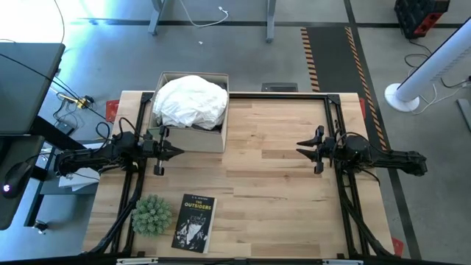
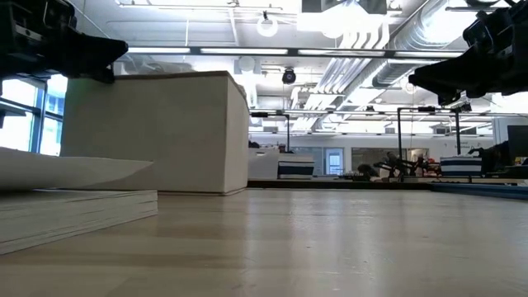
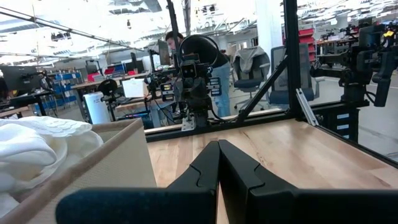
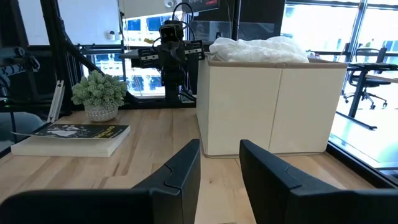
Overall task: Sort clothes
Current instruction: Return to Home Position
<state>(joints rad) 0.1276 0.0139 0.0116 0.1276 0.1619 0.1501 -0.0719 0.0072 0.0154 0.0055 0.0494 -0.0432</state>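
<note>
Since the white garment (image 1: pixel 190 103) sits in the box (image 1: pixel 193 141), I'm homing both arms. Left jaws closed, empty; right jaws narrowly apart. I reckon only parking remains.

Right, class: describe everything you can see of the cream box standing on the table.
The cream box is a square, open-topped bin with soft-looking fabric walls and a seam down one side. It stands upright on the wooden table, in its far left part. A crumpled white garment fills it and is heaped above the rim. The left gripper, fingers shut, hangs beside the box's near wall; whether they touch cannot be told.
</note>
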